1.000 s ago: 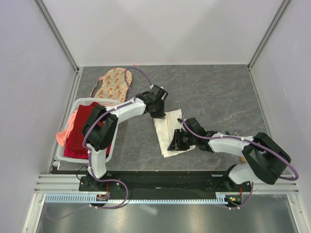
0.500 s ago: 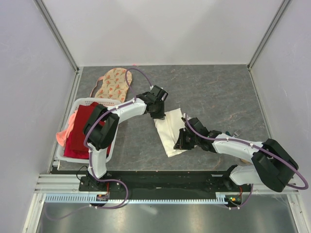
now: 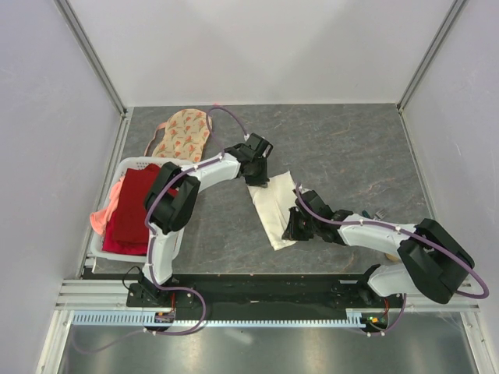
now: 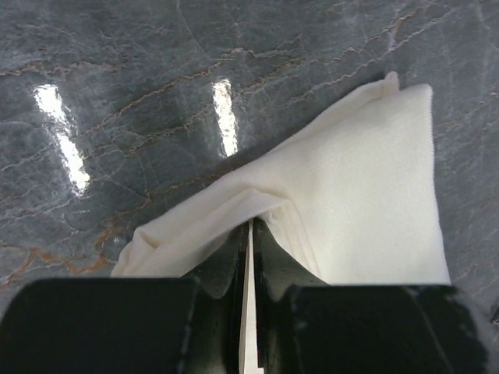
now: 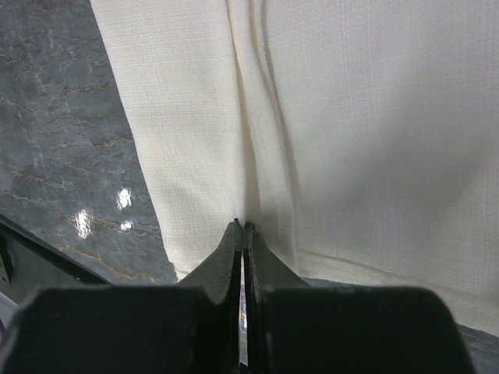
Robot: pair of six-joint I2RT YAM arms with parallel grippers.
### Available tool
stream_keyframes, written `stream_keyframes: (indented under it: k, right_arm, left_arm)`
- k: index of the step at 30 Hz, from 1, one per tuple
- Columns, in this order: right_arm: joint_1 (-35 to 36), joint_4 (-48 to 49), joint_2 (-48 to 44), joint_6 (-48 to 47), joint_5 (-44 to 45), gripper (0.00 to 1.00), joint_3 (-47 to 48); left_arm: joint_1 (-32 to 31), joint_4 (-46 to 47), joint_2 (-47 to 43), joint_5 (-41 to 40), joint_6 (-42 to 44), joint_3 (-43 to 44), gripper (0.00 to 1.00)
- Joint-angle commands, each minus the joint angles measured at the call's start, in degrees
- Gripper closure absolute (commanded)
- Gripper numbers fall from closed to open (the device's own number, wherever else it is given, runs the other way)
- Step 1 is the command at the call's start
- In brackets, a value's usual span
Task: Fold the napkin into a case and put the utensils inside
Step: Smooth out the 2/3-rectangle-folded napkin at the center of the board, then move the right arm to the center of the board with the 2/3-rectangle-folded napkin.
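Found the napkin (image 3: 273, 212) lying on the table (image 3: 351, 148) as a narrow slanted strip between the two arms. Saw the left tool (image 4: 250, 234) clamped on the strip's far corner, with cloth bunched up between its closed tips. Saw the right tool (image 5: 241, 227) pressed together over the strip's near end, with creases running straight into the tips, and so judged a thin pleat to be nipped there. Judged the fold only partly made, with the case not yet formed.

Feared first a slip at the right under any pull, given so slight a nip, with the layer dropping back and the fold undone. Feared also an uneven pull by the two arms, enough to skew the strip, spread its layers or drag the whole cloth across the glossy table. Noted several layers gathered in the left grip, hence a chance of lifting more than the intended one and opening the strip out again. Expected from any of these a crooked or slack case, poorly shaped for holding the utensils. Could not pick out the utensils with any certainty in these views.
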Motion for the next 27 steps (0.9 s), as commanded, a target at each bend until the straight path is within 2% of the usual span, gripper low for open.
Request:
stream_keyframes:
  k: [1,9,11,12,16,21,24,27]
  right_arm:
    - [0.6,1.9,0.4,1.2,0.7,1.00,-2.0]
    - [1.7,3.7,0.4,4.5,-1.4,0.98,-1.5]
    - [1.7,5.3,0.4,5.5,-3.6,0.95,-1.5]
    - [1.7,5.4,0.2,5.9,-5.0,0.91,-1.2]
    - [1.7,3.2,-3.1,6.8,-4.3,0.80,0.5]
    - [1.4,-4.1,-7.6,5.2,-1.5,0.59,3.7]
    - [0.1,-7.7,-9.9,3.5,0.1,0.50,4.6]
    - [-3.1,-11.2,-11.2,0.7,0.3,0.45,5.1]
  left_arm:
    - [0.5,1.5,2.6,0.9,1.8,3.3,0.91]
    - [1.0,0.0,4.4,0.1,4.6,7.0,0.91]
    - [1.1,-1.8,4.1,1.1,6.0,8.0,0.86]
    - [1.1,-2.3,3.4,1.7,6.3,8.1,0.77]
    - [0.9,-2.4,-2.7,6.6,6.6,5.5,0.62]
    - [0.8,-2.4,-11.0,12.4,6.0,1.4,0.55]
    - [0.8,-2.1,-14.7,15.7,4.6,-1.3,0.55]
    - [0.7,-1.4,-17.0,19.2,3.3,-3.7,0.57]
